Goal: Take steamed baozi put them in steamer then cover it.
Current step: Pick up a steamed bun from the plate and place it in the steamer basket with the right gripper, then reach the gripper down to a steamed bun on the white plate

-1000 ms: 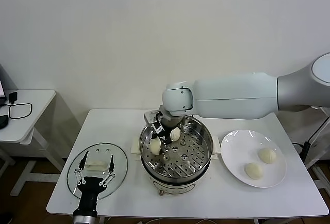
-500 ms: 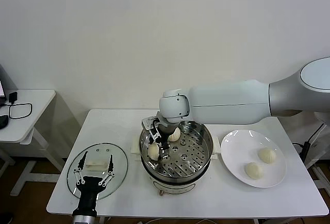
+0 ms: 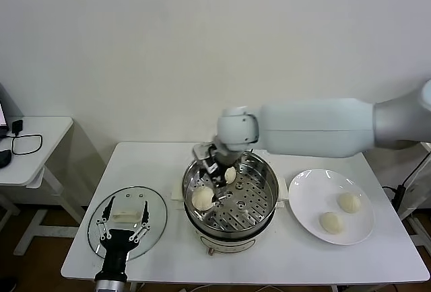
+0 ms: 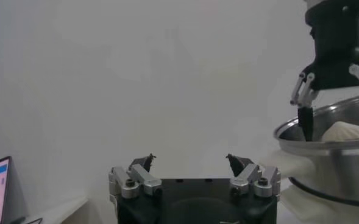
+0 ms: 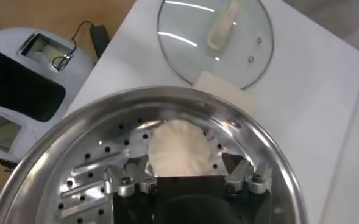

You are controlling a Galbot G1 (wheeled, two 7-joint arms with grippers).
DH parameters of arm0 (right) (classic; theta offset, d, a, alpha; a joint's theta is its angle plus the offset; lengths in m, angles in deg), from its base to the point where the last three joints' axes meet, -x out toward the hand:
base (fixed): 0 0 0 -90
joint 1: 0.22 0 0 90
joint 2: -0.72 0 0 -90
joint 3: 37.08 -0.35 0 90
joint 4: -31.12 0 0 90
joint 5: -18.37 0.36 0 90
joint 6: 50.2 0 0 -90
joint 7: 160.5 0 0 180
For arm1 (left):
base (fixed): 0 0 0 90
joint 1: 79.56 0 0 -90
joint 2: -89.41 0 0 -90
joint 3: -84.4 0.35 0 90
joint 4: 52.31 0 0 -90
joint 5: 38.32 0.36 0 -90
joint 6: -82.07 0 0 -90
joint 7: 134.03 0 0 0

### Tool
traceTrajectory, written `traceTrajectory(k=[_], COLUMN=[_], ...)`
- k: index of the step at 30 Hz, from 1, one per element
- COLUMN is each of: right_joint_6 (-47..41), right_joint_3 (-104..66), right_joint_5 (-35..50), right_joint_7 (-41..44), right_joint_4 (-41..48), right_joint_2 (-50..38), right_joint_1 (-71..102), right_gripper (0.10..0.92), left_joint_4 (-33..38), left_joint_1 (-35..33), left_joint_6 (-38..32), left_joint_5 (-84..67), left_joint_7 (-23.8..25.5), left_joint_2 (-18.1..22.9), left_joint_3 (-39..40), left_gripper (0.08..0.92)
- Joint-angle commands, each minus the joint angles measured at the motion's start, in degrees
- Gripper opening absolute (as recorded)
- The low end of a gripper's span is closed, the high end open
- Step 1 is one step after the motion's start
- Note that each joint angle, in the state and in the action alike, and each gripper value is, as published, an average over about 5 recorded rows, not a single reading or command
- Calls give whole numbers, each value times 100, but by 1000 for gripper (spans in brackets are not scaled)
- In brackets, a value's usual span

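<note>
The steel steamer (image 3: 250, 206) stands mid-table with its perforated tray showing. Two baozi lie in it: one (image 3: 202, 198) at the tray's left side, one (image 3: 230, 174) toward the back. My right gripper (image 3: 213, 179) hangs open just above the left one. In the right wrist view that bun (image 5: 182, 149) lies free on the tray between the spread jaws of my right gripper (image 5: 186, 165). Two more baozi (image 3: 349, 202) (image 3: 330, 223) sit on the white plate (image 3: 306, 188). The glass cover (image 3: 156, 219) lies flat at the table's left. My left gripper (image 3: 123, 228) (image 4: 190, 161) waits open over it.
The plate takes up the table's right part, close to the steamer's handle. A low white side table (image 3: 47, 130) with a black cable stands off to the left. The left wrist view shows the steamer wall (image 4: 331, 161) with the right gripper (image 4: 325, 79) above it.
My right gripper opened and let the baozi go onto the tray's left side, then rose a little and drew back. The left arm and the cover have not moved.
</note>
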Motion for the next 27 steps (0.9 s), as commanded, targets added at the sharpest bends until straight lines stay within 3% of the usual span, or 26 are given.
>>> traceTrajectory(k=[1,7,13,27], right_joint_6=[906,1670,2196,2281], right_joint_3=[-337,-548,-990,-1736], right_joint_5=[-1220,-1957,-2487,-2978], right_joint_7=[1534,2129,2164,1448], right_joint_4=[47,684,1139,1491], right_joint_2=[-2237,-3164,-3645,-3589], right_joint_1=[-353,85,1439,3214], right_gripper=[823,823,823,823], left_joint_4=[16,33,55,35], left_joint_1=[21,16,-8,-46], left_joint_6=[-7,0,11,22], left_joint_5=[3,12,26,52], left_joint_7=[1,2,3,-5], left_joint_2=[-55,-66,-57,-10], left_joint_3=[45,85,90,76], left_gripper=[823,823,823,823])
